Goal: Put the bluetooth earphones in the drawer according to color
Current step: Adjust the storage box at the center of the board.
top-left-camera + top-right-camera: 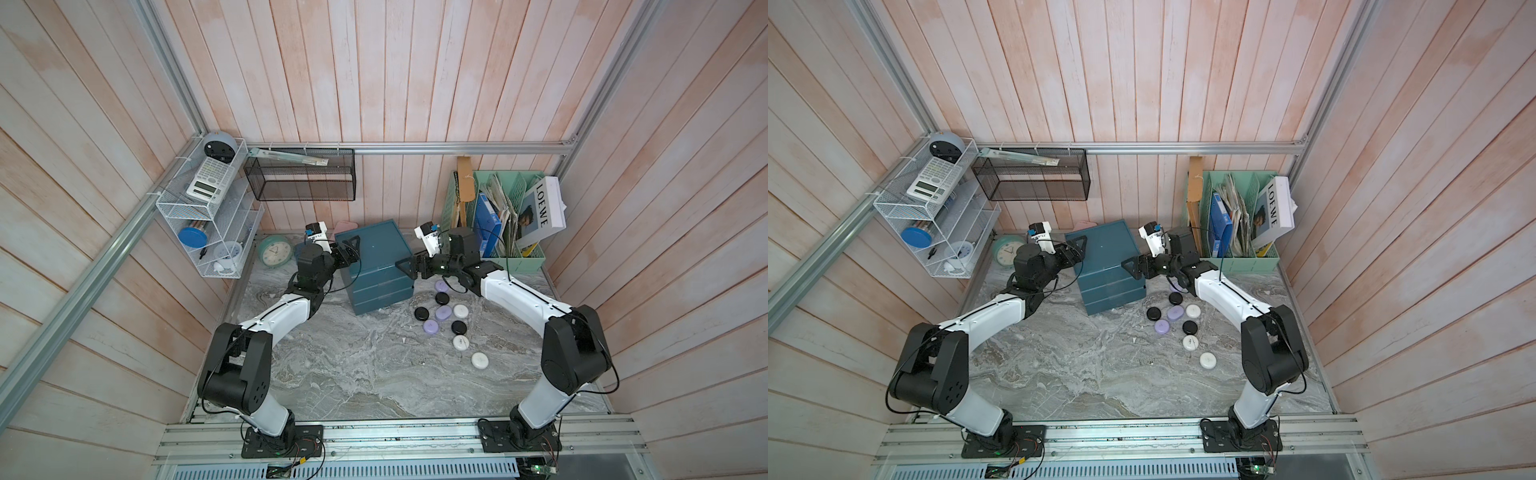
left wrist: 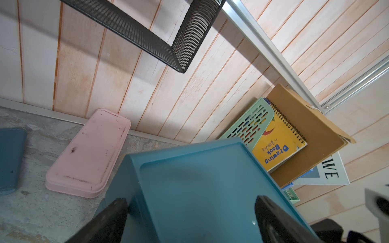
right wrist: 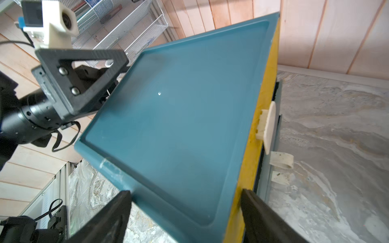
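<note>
Repositioning of the drawer [image 1: 376,253] is judged in hand. It is seen mid-table, fronts turned rearward, with the bluetooth earphones [image 1: 442,312] scattered just beside it. The left gripper [image 2: 191,198] and right gripper [image 3: 184,191], the former spread wide and empty, the latter partly shut, are set astride opposite top corners. Slow, even closure is advised.

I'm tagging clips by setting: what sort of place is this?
Likely a mock office desk inside a robot test cell: a calculator on a wire shelf, a file rack of books and papers, and an aluminium frame around panelled walls.
</note>
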Tool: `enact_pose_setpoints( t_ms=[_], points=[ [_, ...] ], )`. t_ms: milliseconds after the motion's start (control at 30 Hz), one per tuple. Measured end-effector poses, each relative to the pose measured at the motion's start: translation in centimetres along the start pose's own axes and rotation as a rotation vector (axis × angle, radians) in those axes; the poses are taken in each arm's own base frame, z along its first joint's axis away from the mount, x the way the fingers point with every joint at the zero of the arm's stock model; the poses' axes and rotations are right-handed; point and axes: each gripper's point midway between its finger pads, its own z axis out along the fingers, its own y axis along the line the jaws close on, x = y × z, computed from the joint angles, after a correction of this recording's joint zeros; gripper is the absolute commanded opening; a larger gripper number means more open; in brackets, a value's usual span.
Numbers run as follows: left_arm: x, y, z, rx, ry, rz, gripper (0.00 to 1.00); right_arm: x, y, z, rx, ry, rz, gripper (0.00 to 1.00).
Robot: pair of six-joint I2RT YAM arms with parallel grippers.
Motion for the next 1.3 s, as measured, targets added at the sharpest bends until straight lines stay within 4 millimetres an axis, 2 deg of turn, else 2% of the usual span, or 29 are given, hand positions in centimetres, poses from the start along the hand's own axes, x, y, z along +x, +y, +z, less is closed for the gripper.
enact_pose_setpoints(
  t_ms=[200,433,600,700,800,900,1000,1100,1300],
  points=[
    [-0.7,0.5,0.7,-0.009,-0.013,-0.001,1.0,2.6,1.9,1.2,-0.021,0.064,0.001,0.87],
    [-0.8,0.5,1.0,-0.015,-0.002,0.001,1.0,4.0,2.1,1.1,-0.004,0.104,0.018,0.87],
    [-0.8,0.5,0.6,-0.018,0.011,-0.006,1.0,4.2,3.1,0.0,0.023,0.124,0.01,0.87],
    [-1.4,-0.1,-0.4,-0.017,0.016,-0.004,1.0,3.1,4.1,-1.3,0.037,0.094,-0.028,0.89],
    [-2.9,-1.4,-2.2,0.0,-0.011,0.009,1.0,1.3,4.4,-2.8,0.059,0.047,-0.059,0.89],
    [-4.5,-3.0,-4.4,0.025,-0.045,0.026,1.0,-1.3,3.3,-3.7,0.094,-0.003,-0.067,0.89],
    [-5.3,-4.1,-6.1,0.044,-0.052,0.039,1.0,-4.2,1.7,-4.1,0.135,-0.038,-0.075,0.89],
    [-4.7,-4.6,-7.4,0.043,-0.026,0.057,1.0,-6.6,0.7,-3.5,0.166,-0.049,-0.086,0.9],
    [-1.6,-5.5,-8.8,0.035,0.093,0.11,1.0,-9.8,-0.5,-1.0,0.167,-0.045,-0.093,0.9]
  ],
)
